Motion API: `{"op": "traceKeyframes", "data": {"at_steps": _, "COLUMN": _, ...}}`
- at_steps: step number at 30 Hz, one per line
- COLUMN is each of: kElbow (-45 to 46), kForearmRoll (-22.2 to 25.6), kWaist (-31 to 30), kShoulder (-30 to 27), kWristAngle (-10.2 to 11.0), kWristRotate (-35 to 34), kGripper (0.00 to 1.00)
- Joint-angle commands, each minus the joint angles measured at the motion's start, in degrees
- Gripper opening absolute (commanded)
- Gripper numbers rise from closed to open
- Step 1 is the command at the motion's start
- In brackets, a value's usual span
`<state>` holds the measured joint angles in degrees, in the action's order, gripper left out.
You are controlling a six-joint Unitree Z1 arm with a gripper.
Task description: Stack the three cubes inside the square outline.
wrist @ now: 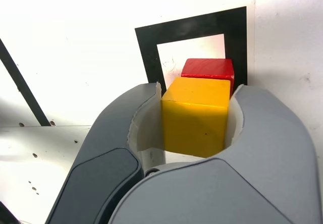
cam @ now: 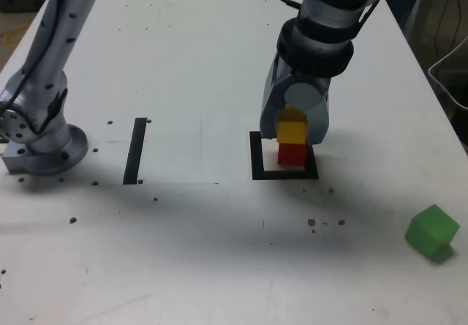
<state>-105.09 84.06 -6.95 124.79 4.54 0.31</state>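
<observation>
Yellow cube on red cube inside the square outline, pincer around the yellow one.

Grey pincer (wrist: 194, 115): jaws narrow, one on each side of the small matte yellow cube (wrist: 196, 114); whether they press it or have just parted from it cannot be told. Small matte red cube (cam: 292, 153): directly beneath the yellow cube and the pincer, resting within the flat black square outline with white centre (cam: 257, 157) on the white surface (cam: 197, 61). Small matte green cube (cam: 432, 231): well apart from the pincer, toward the exterior view's right and nearer the camera, tilted. Straight black strip (cam: 135, 150): well apart from the pincer, on the exterior view's left.
</observation>
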Motion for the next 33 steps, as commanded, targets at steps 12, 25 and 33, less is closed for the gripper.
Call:
{"op": "traceKeyframes", "data": {"at_steps": 12, "kElbow": 1.0, "kForearmRoll": 0.5, "kWaist": 0.2, "kShoulder": 0.3, "kWristAngle": 0.3, "kWristRotate": 0.3, "kGripper": 0.86}}
{"op": "traceKeyframes", "data": {"at_steps": 25, "kElbow": 1.1, "kForearmRoll": 1.3, "kWaist": -0.3, "kShoulder": -1.4, "kWristAngle": 2.0, "kWristRotate": 0.3, "kGripper": 0.90}}
{"op": "traceKeyframes", "data": {"at_steps": 33, "kElbow": 0.3, "kForearmRoll": 6.5, "kWaist": -1.5, "kShoulder": -3.2, "kWristAngle": 5.0, "kWristRotate": -1.3, "kGripper": 0.94}}
